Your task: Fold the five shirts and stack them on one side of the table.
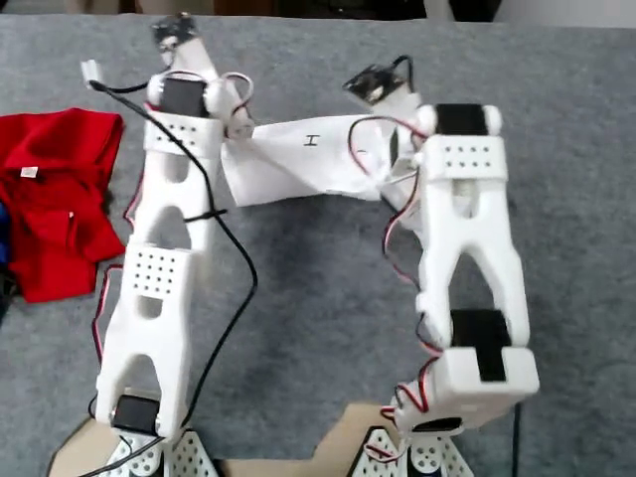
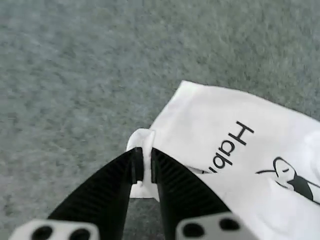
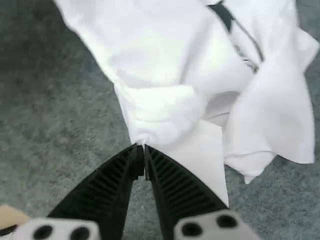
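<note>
Nearest to us, in the left wrist view, the black fingers (image 2: 105, 195) of the left gripper (image 2: 142, 167) are closed on a corner of the white shirt (image 2: 235, 145), w/ only a thin edge of cloth pinched between them. In the right wrist view the right gripper (image 3: 141, 160) is closed the same way, on a bunched edge of that shirt. In the high view the shirt is stretched between the 2 arms over the far part of the grey table (image 1: 318, 298); it looks gathered and a bit twisted on the right gripper's side. A red shirt (image 1: 60, 199) lies crumpled at the table's left side, apart from the white one, and we see no folded stack, so we judge the task is at an early stage. The step in hand is, we think, to spread the white shirt flat before folding. To do it well we should lower both grippers together at equal height, pull apart gently so the cloth goes flat w/o slipping out of the thin left pinch, and let the bunched right side open out. We should also place it clear of the red shirt, so nothing overlaps.
</note>
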Controlling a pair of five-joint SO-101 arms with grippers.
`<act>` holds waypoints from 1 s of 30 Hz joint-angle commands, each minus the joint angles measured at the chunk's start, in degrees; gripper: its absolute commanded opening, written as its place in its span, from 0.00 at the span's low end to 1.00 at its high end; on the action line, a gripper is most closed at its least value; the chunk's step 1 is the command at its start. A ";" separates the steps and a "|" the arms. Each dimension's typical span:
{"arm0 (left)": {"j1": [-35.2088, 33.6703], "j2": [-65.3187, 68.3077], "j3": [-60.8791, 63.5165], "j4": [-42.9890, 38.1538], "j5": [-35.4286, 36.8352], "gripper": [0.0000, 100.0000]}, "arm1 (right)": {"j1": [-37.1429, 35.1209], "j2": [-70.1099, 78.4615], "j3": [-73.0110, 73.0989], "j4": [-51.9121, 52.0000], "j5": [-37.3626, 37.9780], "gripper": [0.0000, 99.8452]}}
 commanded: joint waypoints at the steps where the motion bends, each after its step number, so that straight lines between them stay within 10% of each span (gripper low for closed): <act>1: -2.64 -5.23 -2.81 0.88 -0.79 0.02 | -3.56 -5.76 4.53 -0.26 2.29 0.15; 14: -4.57 -5.41 7.38 0.88 -3.16 0.02 | 3.30 -13.67 12.35 -3.25 5.89 0.32; 30: -4.57 -5.32 8.62 0.79 -3.16 0.02 | 3.65 0.40 12.18 -10.29 -10.11 0.08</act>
